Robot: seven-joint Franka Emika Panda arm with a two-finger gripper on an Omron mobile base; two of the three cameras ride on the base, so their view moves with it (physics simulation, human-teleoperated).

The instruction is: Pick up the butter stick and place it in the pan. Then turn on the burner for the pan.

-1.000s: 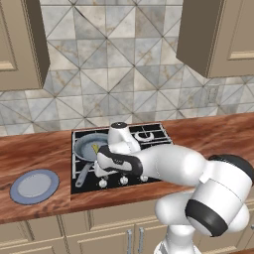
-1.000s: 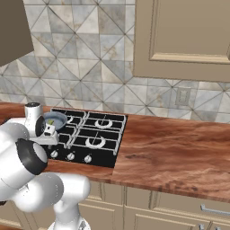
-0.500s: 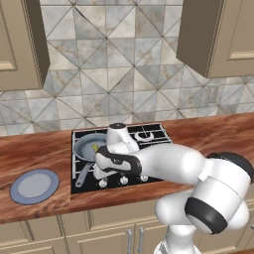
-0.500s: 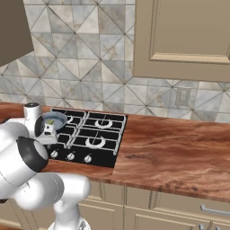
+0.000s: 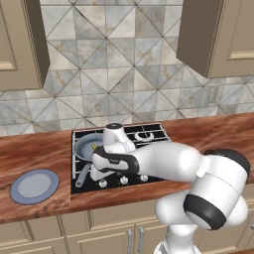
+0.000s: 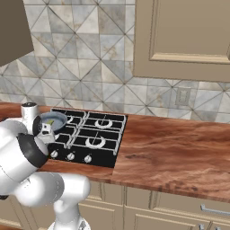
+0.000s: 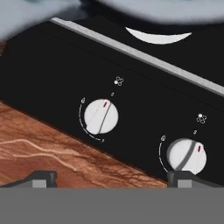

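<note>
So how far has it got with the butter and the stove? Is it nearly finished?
Partly. The butter stick already lies in the pan on the cooktop, so that step looks done. Now the open end effector hangs empty over the front knobs, the nearest knob still ahead of and below its fingertips, not yet gripped. Left: turn the knob for the pan's burner. I see no flame.

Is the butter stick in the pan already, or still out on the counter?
In the pan. A small yellow butter stick lies inside the round grey-blue pan on the cooktop's rear left, as the left base view shows.
</note>
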